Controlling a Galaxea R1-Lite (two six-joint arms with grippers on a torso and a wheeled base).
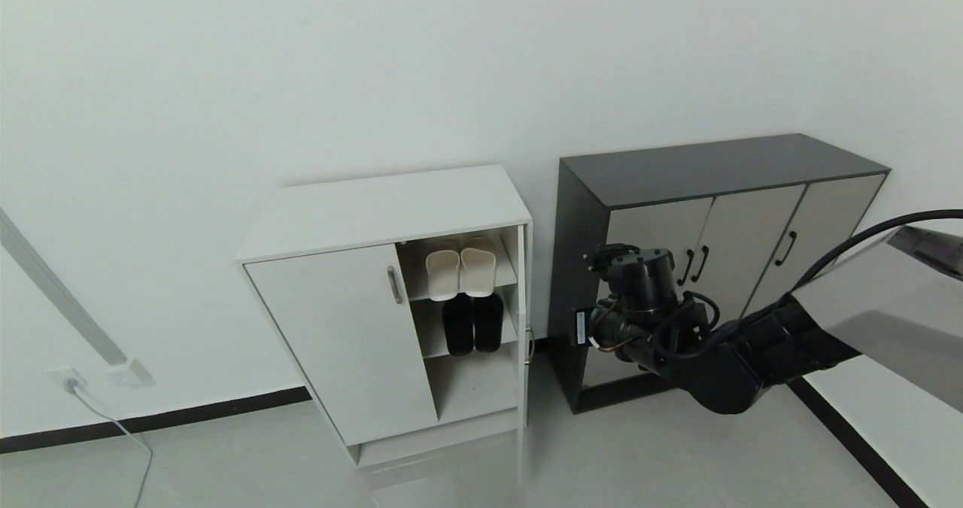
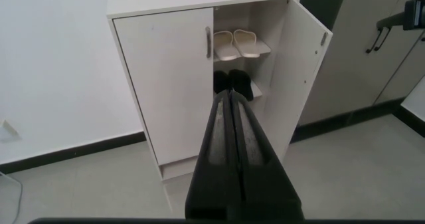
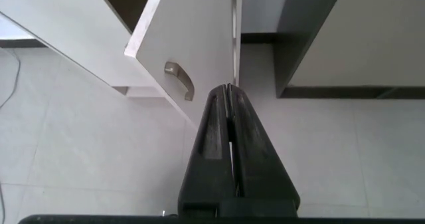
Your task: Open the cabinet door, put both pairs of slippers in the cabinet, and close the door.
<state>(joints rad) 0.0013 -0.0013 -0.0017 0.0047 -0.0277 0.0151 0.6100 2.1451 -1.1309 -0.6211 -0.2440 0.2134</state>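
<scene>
Head view: the white cabinet (image 1: 376,211) stands with its right door (image 1: 520,342) swung open and seen edge-on. The white slippers (image 1: 460,271) sit on the upper shelf and the black slippers (image 1: 472,323) on the shelf below. The right arm hangs in front of the dark cabinet (image 1: 722,214). Left wrist view: the left gripper (image 2: 230,94) has its fingers pressed together, holds nothing and is aimed at the open compartment from well apart. Right wrist view: the right gripper (image 3: 230,91) is likewise closed and empty, near the door handle (image 3: 180,79); contact cannot be confirmed. Assessment: opening and stowing appear complete, and closing the door remains.
</scene>
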